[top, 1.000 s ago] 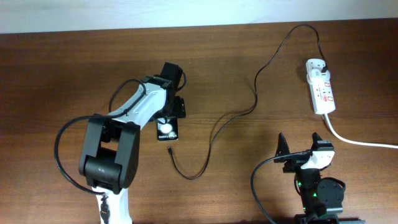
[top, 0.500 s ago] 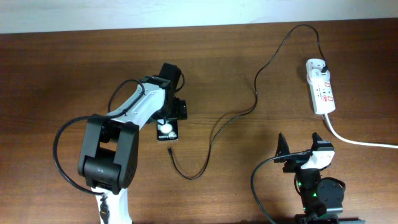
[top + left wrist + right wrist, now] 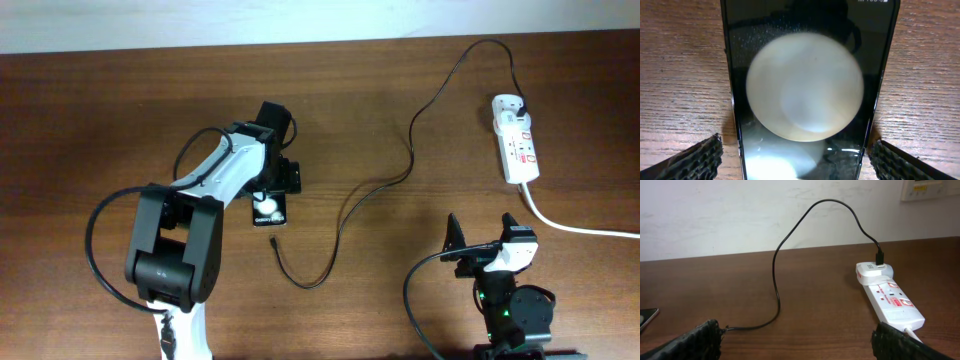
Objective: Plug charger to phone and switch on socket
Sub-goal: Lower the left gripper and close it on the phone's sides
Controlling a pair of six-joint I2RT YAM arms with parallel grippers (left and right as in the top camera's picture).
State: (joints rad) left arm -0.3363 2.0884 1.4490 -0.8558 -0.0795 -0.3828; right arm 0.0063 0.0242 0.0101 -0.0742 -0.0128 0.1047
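Observation:
The black phone point(image 3: 268, 211) lies flat on the table; its near end fills the left wrist view point(image 3: 805, 60), with a large white round spot on the glass. My left gripper point(image 3: 277, 180) is low over the phone. It is open point(image 3: 795, 157), one finger on each side of the phone with a small gap to each edge. The charger's thin black cable point(image 3: 345, 208) runs from its loose tip point(image 3: 272, 243) just below the phone to its plug point(image 3: 520, 101) in the white socket strip point(image 3: 517, 142). My right gripper point(image 3: 483, 240) is open and empty, well short of the socket point(image 3: 890, 300).
The socket's thick white cord point(image 3: 575, 226) runs off the right edge. In the right wrist view the cable point(image 3: 776, 280) arches up in front of a pale wall, and a corner of the phone point(image 3: 646, 318) shows at the far left.
My left gripper has opened a little wider over the phone. The right arm, cable and socket have not moved.

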